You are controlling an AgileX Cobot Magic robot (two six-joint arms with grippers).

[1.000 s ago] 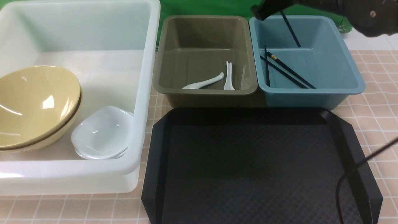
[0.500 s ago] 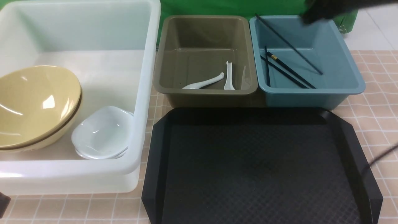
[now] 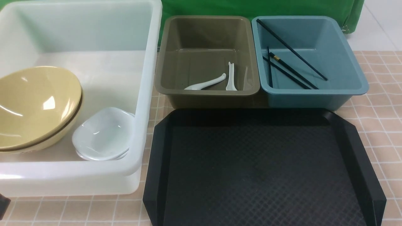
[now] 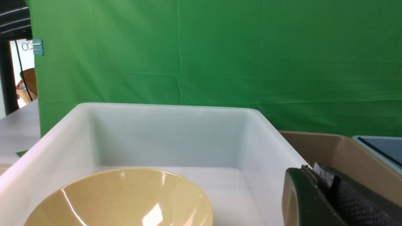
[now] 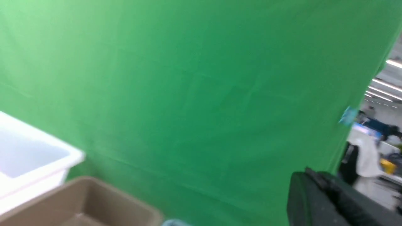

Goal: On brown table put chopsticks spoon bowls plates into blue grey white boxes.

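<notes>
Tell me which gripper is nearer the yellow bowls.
Left. The left gripper hangs by the white tub, the yellow bowls close before its camera. The right gripper is out of the front view; its camera shows the tub's corner and the olive-grey box, no bowls.

Only bits of the robot show. The left claw (image 4: 326,201) is dark green, almost black, with a rounded glossy outer shell and a rough woven-looking pad with a frayed grey edge. The right claw (image 5: 329,201) looks the same dark, blurred, with a rounded shell.
</notes>
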